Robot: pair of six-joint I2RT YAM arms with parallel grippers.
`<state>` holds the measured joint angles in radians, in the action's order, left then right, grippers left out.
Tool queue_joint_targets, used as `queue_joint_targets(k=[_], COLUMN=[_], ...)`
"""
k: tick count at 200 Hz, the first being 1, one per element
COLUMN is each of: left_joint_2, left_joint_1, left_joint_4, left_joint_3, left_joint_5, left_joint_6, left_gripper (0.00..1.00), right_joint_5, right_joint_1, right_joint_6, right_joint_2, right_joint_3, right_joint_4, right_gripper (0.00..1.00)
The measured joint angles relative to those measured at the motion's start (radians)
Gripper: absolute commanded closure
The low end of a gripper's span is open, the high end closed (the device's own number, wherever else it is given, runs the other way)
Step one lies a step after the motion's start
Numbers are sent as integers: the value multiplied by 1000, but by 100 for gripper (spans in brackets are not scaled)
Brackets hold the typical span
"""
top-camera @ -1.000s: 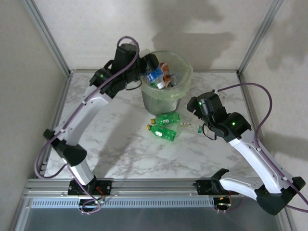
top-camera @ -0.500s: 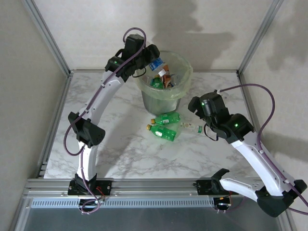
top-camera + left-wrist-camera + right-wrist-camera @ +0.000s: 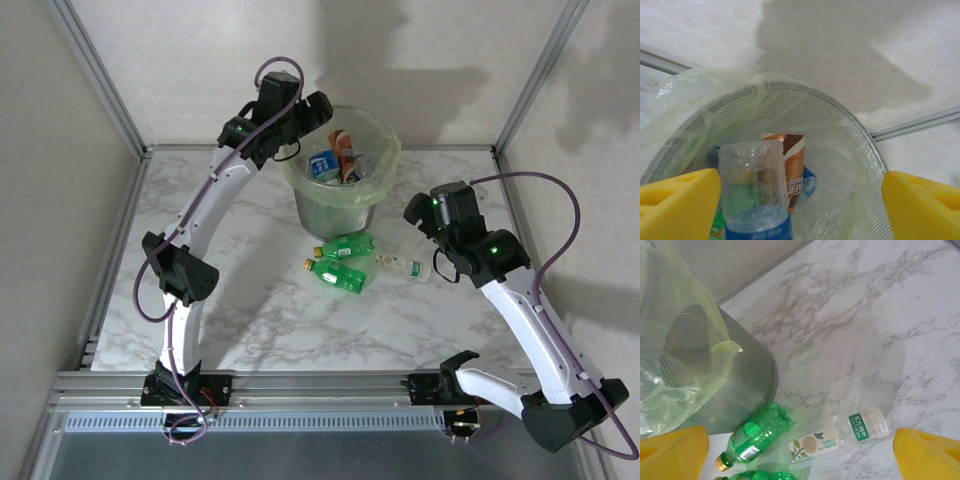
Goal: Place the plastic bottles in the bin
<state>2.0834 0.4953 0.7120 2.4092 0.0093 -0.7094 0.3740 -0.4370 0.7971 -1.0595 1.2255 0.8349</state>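
Plainly, the coming move turns on the clear bottle (image 3: 835, 437) and the right claw (image 3: 799, 454). That claw is held wide open above the table (image 3: 250, 300), to the right of the bin (image 3: 372, 195), with nothing between its pads (image 3: 670, 452). The clear bottle is seen lying flat on the table just below it, a little toward the right edge from the middle, on the near side of the bin. Its long axis is laid roughly across the table, cap toward the right edge, and so runs almost along the line from pad to pad. It is judged that the wrist must be turned before any descent, so that the body is taken across its width and not by its ends. Two green bottles (image 3: 347, 244) are found just left of it; whether they touch it cannot be told. The right arm is much the nearer to all three.

The left claw (image 3: 318, 110) is held over the bin's far-left rim with its pads spread apart. A blue-labelled bottle (image 3: 755, 200) is seen beside one pad, apparently unclamped and within the bin, and other bottles (image 3: 345, 165) are piled beneath it.
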Motion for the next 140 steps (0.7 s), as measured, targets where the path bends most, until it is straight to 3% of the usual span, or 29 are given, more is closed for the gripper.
queue_joint_targets(k=[46,101,140], left_joint_2=[-131,-532,-778], left_joint_1=[0,0,0], left_joint_4=[-9,-98,-155], left_joint_3=[-93,-499,-844], left_joint_5=[-11,-15,-22], left_joint_6=[16,60,35], left_gripper=[18,17,17], right_joint_5=[-190,-441,-535], right_joint_1=[138,293,310], right_joint_6=[-57,-115,-156], right_joint_2=[-46,-193,-360], right_joint_3=[-106,-245,-248], right_joint_4=[-107,-295,-402], right_gripper=[8,11,13])
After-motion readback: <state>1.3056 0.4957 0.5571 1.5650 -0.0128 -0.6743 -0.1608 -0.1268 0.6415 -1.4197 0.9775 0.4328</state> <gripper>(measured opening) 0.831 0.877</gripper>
